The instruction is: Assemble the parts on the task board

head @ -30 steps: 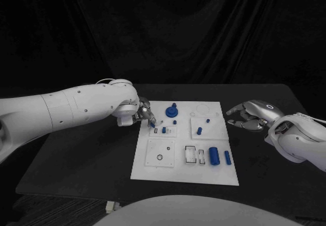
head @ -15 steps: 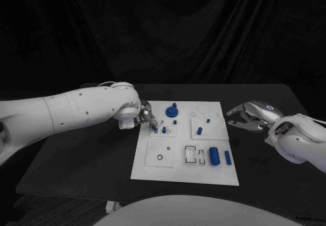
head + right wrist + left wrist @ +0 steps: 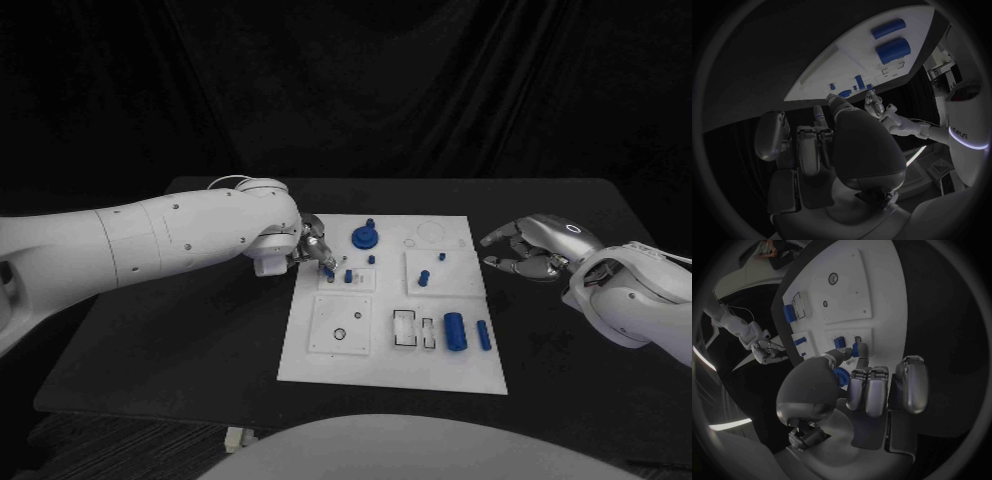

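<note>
While our left robot hand [image 3: 307, 246] pinches a small blue part [image 3: 859, 349] over the task board [image 3: 392, 366] near its far left corner, our right robot hand [image 3: 528, 250] hangs beside the board's right edge, fingers curled, holding nothing.

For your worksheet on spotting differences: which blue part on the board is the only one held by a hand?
The small blue peg pinched by the left hand; the others sit untouched.

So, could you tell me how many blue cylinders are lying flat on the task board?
2: a thick cylinder near the task board's front right, and a slim cylinder beside it, nearer the right edge. The left hand could hide more.
</note>
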Robot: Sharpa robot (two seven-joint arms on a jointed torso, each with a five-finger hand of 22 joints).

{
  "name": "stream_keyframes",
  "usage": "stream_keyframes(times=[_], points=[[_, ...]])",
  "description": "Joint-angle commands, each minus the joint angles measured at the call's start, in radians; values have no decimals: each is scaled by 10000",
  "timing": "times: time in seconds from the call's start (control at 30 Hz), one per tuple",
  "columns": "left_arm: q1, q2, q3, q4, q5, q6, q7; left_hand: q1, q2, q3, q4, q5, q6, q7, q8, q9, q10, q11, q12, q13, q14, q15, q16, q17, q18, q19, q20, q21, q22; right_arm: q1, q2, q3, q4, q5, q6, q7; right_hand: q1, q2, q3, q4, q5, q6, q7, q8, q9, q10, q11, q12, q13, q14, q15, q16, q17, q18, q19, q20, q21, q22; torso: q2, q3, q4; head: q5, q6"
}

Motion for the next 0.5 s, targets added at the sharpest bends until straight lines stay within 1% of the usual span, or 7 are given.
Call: stream_keyframes(times=[0.03,0.2,0.5], points=[[-29,1,8,19,-393,-101,200,-57,33,739,-667,5,-38,-53,-68,-15,1047,3,27,2631,1038,15,27,2634,69,-12,31,-10,1940,-29,-10,5,14,-22,-10,-125,86,22,75,3,44,52,-4,-46,-10,1059,74,26,2633,1058,66,26,2635,196,-60,42,-32,1650,-6,4,-1,14,-2],[-54,10,7,32,-425,-80,198,-57,33,739,-667,5,-38,-53,-68,-15,1047,3,27,2631,1038,15,27,2634,69,-12,31,-10,1940,-29,0,5,12,-22,-8,-123,75,3,84,-3,52,58,-3,-53,-17,1059,76,26,2633,1058,68,26,2635,197,-61,44,-38,1649,0,3,7,12,-2],[-111,2,7,61,-437,-39,174,-84,42,743,-656,-9,-28,-57,-69,-16,1047,2,27,2631,1038,17,27,2634,72,-20,34,-21,1936,-30,-11,5,25,-21,-7,-128,75,3,84,-3,52,58,-3,-53,-17,1059,76,26,2633,1058,68,26,2635,197,-61,44,-38,1649,-2,4,4,28,-2]])
